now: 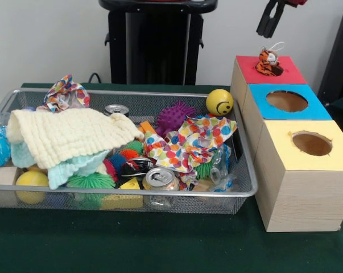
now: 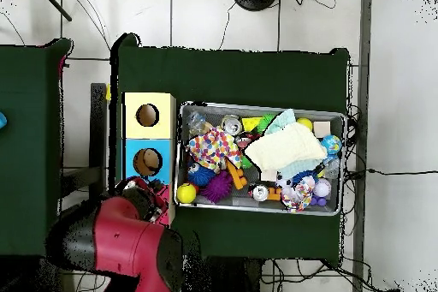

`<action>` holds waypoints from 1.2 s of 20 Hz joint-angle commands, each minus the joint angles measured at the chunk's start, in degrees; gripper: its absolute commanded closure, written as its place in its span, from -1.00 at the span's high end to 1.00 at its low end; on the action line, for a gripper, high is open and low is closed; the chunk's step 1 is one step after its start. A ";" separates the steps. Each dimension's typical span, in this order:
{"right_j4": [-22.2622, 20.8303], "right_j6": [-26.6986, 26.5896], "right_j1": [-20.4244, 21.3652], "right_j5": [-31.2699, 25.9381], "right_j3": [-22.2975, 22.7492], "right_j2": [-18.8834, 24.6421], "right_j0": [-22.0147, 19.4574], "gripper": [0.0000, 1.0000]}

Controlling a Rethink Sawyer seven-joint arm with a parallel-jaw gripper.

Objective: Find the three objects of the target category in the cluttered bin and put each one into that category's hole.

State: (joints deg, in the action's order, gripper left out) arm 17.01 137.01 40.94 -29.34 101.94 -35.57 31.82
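Overhead view, green table cover point(image 2: 257, 74) on pale tiled floor point(image 2: 214, 14), mesh bin point(image 1: 248, 187), end effector point(image 1: 272, 17) grip unclear

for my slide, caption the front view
Striped tiger plush toy on red-topped wooden box, black gripper above, beside cluttered wire-mesh bin.

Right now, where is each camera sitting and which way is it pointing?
Front view: across the table, higher than and angled down into the silver wire-mesh bin, facing three wooden boxes; the black claw hangs above the small tiger toy on the red-topped box.
Overhead view: above, looking straight down; the red arm covers that box.
Shared: bin, yellow smiley ball, blue-topped box, yellow-topped box.
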 commanded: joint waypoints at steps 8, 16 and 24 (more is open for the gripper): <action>-1.43 1.43 -2.18 8.23 5.41 19.66 -8.90 -1.00; -0.53 4.69 -2.08 7.73 5.46 23.44 -10.10 -1.00; -7.29 -0.56 -3.66 5.50 1.80 21.20 -10.63 -1.00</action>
State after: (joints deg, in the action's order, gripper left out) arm 14.03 137.01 39.78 -22.24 103.82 -18.57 23.65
